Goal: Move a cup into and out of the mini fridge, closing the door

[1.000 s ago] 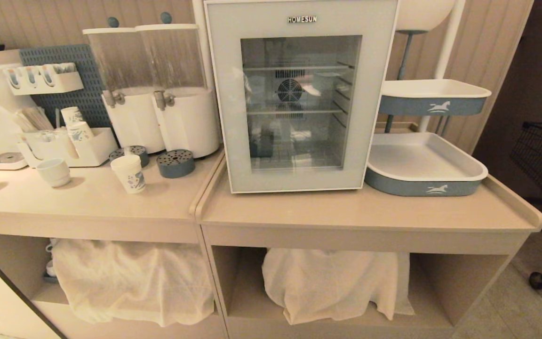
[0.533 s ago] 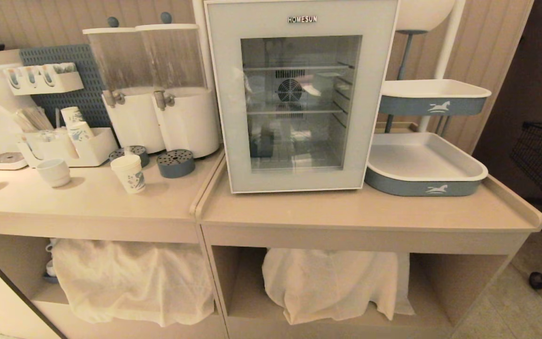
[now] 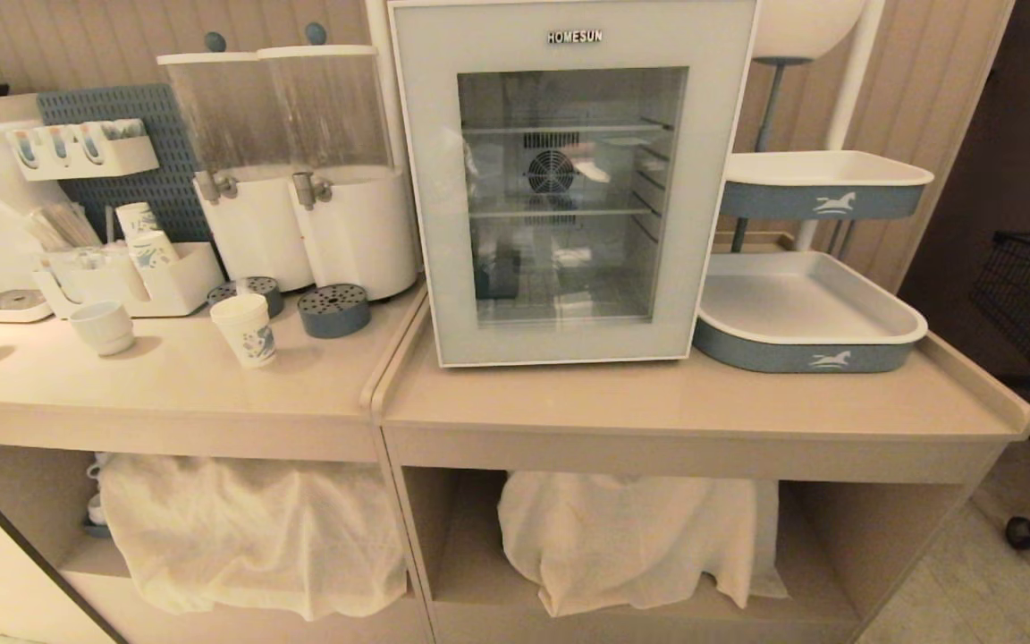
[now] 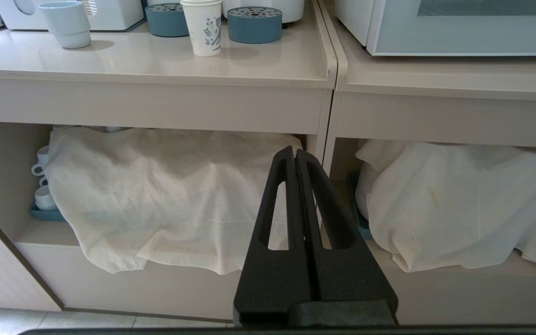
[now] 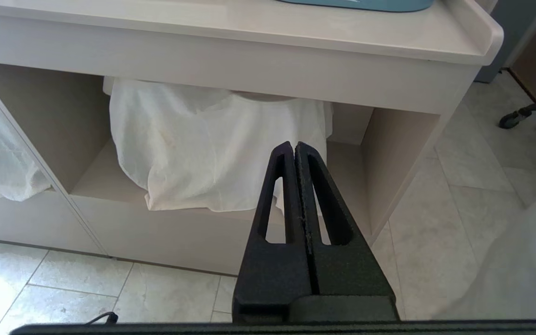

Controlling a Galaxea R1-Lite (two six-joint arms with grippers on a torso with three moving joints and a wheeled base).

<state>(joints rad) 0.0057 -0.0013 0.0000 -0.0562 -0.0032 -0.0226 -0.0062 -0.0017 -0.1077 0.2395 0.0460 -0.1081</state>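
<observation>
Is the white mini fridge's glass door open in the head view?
No, the glass-windowed door sits flush and shut on the white mini fridge, shelves visible only through the glass.

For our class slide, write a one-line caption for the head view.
Closed mini fridge on the counter, the cup standing to its left beside two drink dispensers; no end effector visible.

Before you, the beige counter (image 3: 211,394) bears the cup (image 3: 245,330) and ceramic cup (image 3: 104,326). Its right section (image 3: 703,402) bears the mini fridge (image 3: 569,179) and a tray (image 3: 806,313).
</observation>
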